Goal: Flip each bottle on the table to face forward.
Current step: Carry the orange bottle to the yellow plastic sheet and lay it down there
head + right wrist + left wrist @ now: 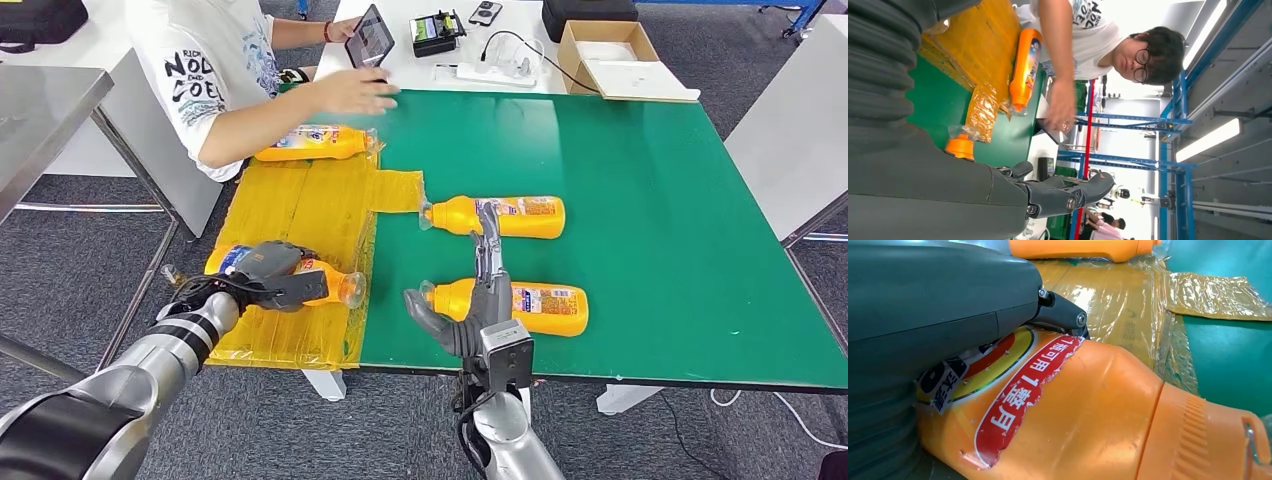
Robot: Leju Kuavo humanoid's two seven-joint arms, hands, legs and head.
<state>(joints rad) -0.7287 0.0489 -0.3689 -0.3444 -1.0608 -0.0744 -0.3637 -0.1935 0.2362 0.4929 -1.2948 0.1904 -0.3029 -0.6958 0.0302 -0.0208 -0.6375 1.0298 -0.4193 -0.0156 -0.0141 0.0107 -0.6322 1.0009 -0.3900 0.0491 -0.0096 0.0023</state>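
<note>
On the green table [650,200], a taped yellow sheet [300,210] at its left edge carries the near-left bottle [335,285], which is gripped around its body by the left hand [272,270]. The right hand [478,305] is held spread and empty above the near-centre bottle [540,308], with another bottle [510,215] just beyond. The roll would best be done slowly, label kept uppermost, so the slick plastic is not let slip.
</note>
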